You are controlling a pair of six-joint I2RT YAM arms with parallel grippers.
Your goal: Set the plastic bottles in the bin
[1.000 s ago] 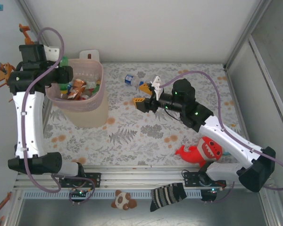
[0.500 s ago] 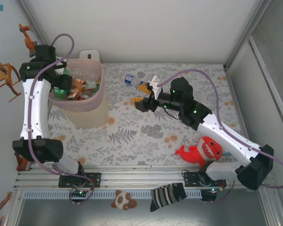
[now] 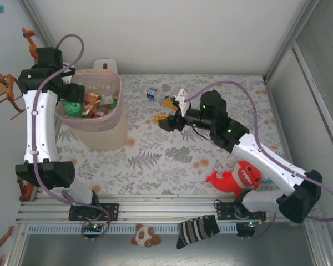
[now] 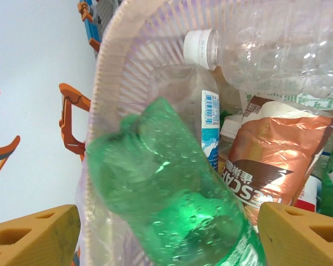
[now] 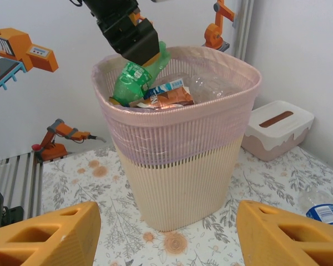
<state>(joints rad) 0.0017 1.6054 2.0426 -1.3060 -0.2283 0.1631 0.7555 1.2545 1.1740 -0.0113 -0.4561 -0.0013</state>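
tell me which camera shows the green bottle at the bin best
Left wrist: the green bottle is large and close, just inside the bin's rim. The right wrist view has it small, from the side, poking above the rim; top external gives a small green patch.

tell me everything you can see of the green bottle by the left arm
Translucent green plastic, dimpled and a bit crumpled; a green label with white print, no cap visible. The green bottle lies tilted inside the bin close to its ribbed wall, over a clear bottle, between the left end effector's spread fingers.
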